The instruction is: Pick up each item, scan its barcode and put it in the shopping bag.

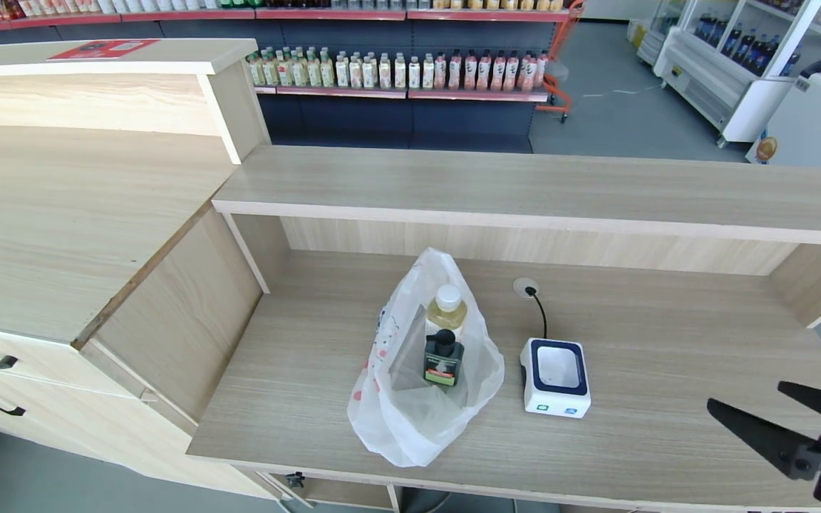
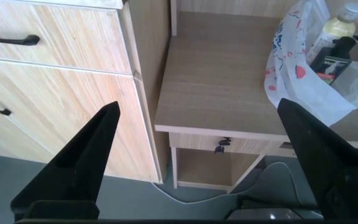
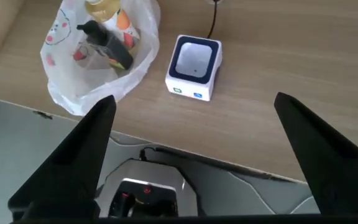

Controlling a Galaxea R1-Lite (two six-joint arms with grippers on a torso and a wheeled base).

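Observation:
A white plastic shopping bag (image 1: 410, 399) stands open on the wooden counter. Inside it are a yellow drink bottle with a white cap (image 1: 447, 308) and a dark green pump bottle (image 1: 443, 358), both upright. The bag (image 3: 67, 68) and both bottles also show in the right wrist view, and the bag (image 2: 303, 81) in the left wrist view. To the right of the bag sits a white and blue barcode scanner (image 1: 555, 375) with its cable running back. My right gripper (image 1: 774, 410) is open and empty at the counter's front right. My left gripper (image 2: 197, 162) is open, higher than the counter's left front corner.
A raised counter ledge (image 1: 539, 189) runs behind the work surface. A tall wooden cabinet with drawers (image 1: 61, 285) stands to the left. Store shelves with bottles (image 1: 396, 71) lie beyond. The scanner cable enters a grommet (image 1: 527, 287).

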